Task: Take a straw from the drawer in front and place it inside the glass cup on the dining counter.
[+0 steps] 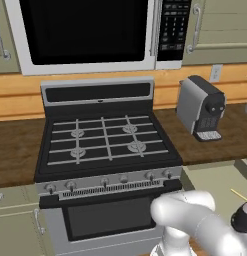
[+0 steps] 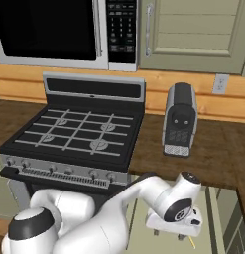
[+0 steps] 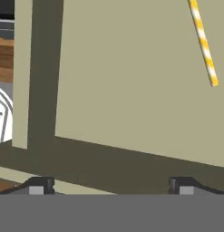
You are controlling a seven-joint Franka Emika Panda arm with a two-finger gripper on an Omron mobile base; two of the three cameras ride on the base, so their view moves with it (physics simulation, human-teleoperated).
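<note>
Looking into the open drawer (image 3: pixel 131 90), you are seeing one straw (image 3: pixel 203 43) lying on its floor. Your jaws are hovering above it, spread wide and gripping nothing.

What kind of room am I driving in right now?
A home kitchen, rendered in simulation: a gas stove sits under a built-in microwave, with a coffee machine on the wooden worktop. The end effector hangs over an open drawer holding a straw.
</note>
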